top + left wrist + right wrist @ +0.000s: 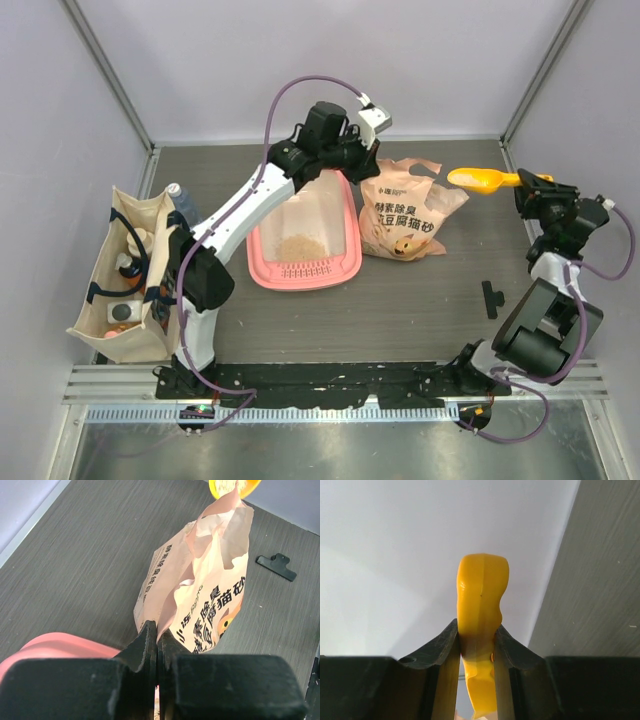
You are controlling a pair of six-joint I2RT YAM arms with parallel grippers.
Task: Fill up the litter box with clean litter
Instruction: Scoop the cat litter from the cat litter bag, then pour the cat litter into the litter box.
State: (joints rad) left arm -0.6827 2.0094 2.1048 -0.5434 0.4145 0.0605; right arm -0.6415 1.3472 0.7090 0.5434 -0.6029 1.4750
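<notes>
The pink litter box (262, 262) stands left of centre, with its grille strip at the near end. A small pile of clean litter (298, 246) lies on its whitish floor. Its rim (55, 645) also shows in the left wrist view. Right of it lies the peach bag (405, 215) with its top open. My left gripper (358, 162) is at the bag's far left corner. It is shut (158, 630), and a fold of the bag's edge (170, 600) runs into its tips. My right gripper (525, 185) (476, 630) is shut on the handle of the yellow scoop (480, 180) (482, 585). The scoop hangs level above the bag's far right corner.
A beige tote bag (125, 275) with bottles in it stands at the left edge. A black clip (492, 298) (276, 566) lies on the table at the right, near the right arm's base. Grey walls close the table on three sides.
</notes>
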